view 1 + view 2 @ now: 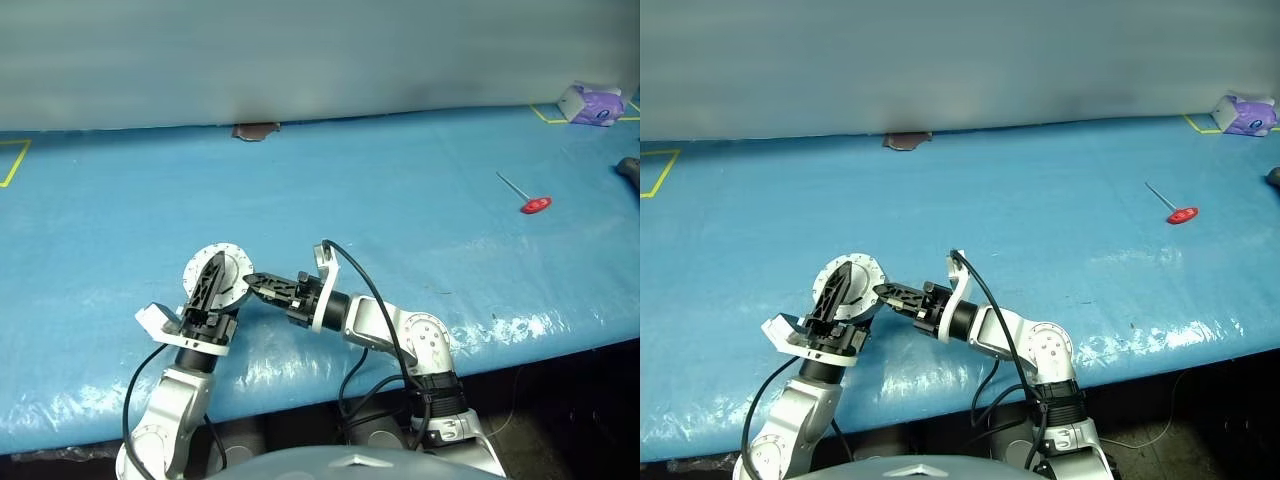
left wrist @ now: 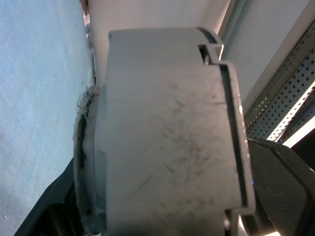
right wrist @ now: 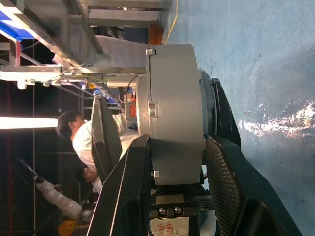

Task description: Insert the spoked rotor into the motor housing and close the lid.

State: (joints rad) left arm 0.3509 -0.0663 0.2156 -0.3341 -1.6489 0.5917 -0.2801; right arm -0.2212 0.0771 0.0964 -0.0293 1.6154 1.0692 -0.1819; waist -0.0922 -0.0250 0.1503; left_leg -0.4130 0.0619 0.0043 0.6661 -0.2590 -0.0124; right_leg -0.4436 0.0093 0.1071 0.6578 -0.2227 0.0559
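Left gripper [image 1: 215, 268] open, right gripper [image 1: 258, 287] closed around motor housing [image 1: 232, 262] above table [image 1: 420, 200].

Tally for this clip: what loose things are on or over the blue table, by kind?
Motor assembly, lid on the motor housing, held by the right gripper: 1
Red-handled tool: 1
Purple and white object at the far corner: 1
Brown object at the far edge: 1
Dark object at the right edge: 1
Total: 5
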